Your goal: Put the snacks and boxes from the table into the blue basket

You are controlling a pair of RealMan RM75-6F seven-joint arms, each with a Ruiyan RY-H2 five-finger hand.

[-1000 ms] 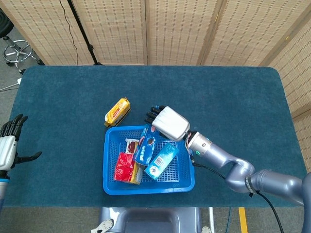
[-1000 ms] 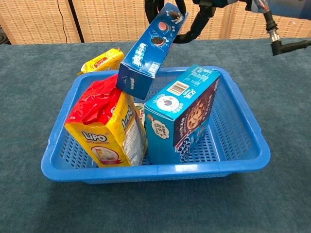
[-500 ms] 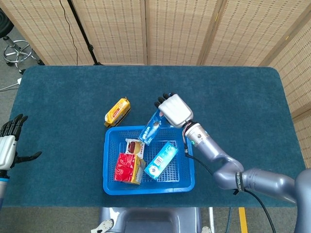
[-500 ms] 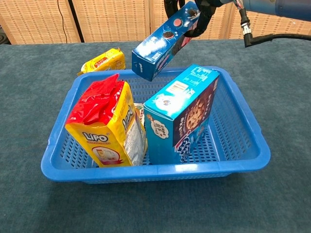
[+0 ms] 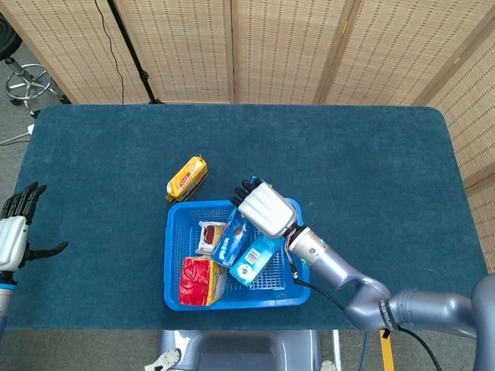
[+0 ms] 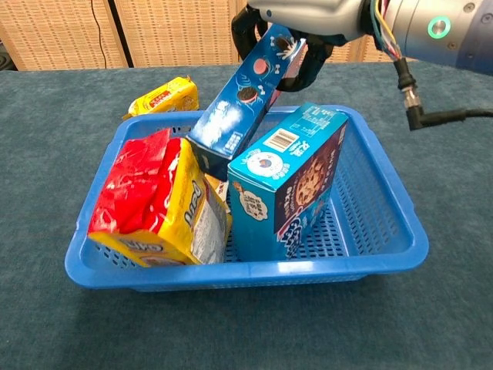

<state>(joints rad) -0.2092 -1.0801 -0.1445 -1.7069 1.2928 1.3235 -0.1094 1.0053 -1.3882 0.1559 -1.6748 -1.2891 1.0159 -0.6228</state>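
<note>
The blue basket [image 5: 176,296] [image 6: 385,208] sits near the table's front edge. My right hand [image 5: 261,207] [image 6: 286,23] grips a dark blue cookie box [image 5: 230,239] [image 6: 239,104] by its top end, with the lower end slanted down into the basket. Inside stand a light blue cookie box [image 5: 255,256] [image 6: 289,181] and a red and yellow snack pack [image 5: 198,281] [image 6: 154,204], which leans over. A yellow snack bag [image 5: 186,177] [image 6: 163,95] lies on the table behind the basket's left corner. My left hand [image 5: 15,230] hovers open at the far left edge.
The dark teal table [image 5: 348,154] stretches wide behind and to both sides of the basket. Woven wicker screens [image 5: 286,46] stand behind the table, and a stool [image 5: 27,81] is at the far left.
My right hand swung back toward the basket and lowered the dark blue box, whose lower end now sits inside. The red and yellow pack has tipped further over.
</note>
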